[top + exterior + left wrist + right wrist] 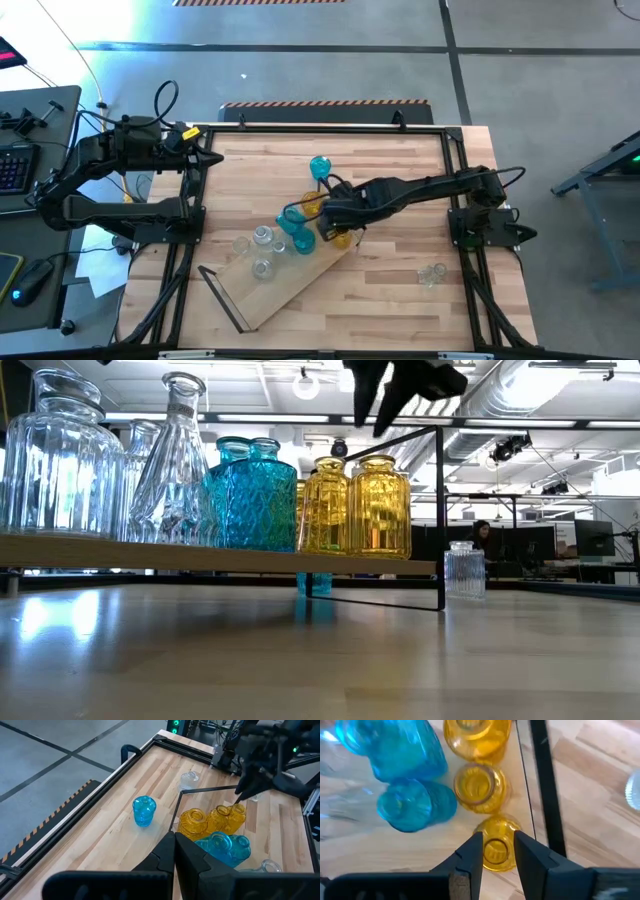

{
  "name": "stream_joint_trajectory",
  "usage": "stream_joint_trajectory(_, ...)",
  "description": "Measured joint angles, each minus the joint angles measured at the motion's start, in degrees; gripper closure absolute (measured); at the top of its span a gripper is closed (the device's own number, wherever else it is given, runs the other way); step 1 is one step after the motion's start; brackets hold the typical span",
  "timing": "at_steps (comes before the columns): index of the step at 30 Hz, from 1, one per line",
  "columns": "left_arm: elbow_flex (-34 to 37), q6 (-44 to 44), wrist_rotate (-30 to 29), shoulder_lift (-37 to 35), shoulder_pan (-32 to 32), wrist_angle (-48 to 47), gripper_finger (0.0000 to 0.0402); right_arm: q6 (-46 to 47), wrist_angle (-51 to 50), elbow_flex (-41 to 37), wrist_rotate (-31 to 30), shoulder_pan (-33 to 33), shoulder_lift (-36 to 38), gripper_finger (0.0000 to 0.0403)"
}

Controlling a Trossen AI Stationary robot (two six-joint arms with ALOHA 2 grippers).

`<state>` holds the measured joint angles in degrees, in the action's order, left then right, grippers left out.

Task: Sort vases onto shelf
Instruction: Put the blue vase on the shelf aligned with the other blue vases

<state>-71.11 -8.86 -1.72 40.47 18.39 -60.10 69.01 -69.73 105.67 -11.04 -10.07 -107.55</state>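
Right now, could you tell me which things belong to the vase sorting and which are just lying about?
Job: shelf; amber vases, teal vases and clear vases on it; teal vase and clear vase on the table.
Lying about: keyboard, mouse.

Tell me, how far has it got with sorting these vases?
Mostly done, it seems. The shelf already carries clear vases, two teal ones and amber ones, grouped by colour. The right gripper is above one amber vase at the shelf's end. A teal vase and a clear vase stand on the table, unsorted. The left gripper waits, shut.
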Motion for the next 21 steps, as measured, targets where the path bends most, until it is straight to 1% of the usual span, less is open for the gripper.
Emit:
stream_joint_trajectory(4,0.0,1.14,0.0,0.0,0.0,0.02,0.0401,0.1,1.32,0.0,-3.75,-0.09,2.37,0.0311)
stream_joint_trajectory(7,0.0,1.55,0.0,0.01,0.0,0.02,0.0401,-0.74,3.55,0.0,-8.7,0.51,4.69,0.0311)
stream_joint_trajectory(10,0.0,1.62,0.46,0.01,0.0,0.01,0.0401,-4.48,8.76,0.0,-13.86,1.5,6.79,0.0311)
stream_joint_trajectory(12,0.0,1.62,1.89,0.02,0.0,0.02,0.0401,-7.85,12.59,0.02,-15.87,1.92,7.91,0.0311)
stream_joint_trajectory(17,-0.02,1.64,2.88,0.75,-0.02,0.02,0.0402,-16.75,19.96,0.02,-16.98,3.53,9.97,0.0311)
stream_joint_trajectory(19,-0.02,1.51,2.84,1.43,-0.02,0.02,0.0401,-18.84,20.27,0.02,-16.95,5.06,10.53,0.0311)
stream_joint_trajectory(21,-0.02,0.92,2.86,2.36,-0.02,0.02,0.0401,-20.06,19.65,0.02,-14.9,7.35,11.03,0.0311)
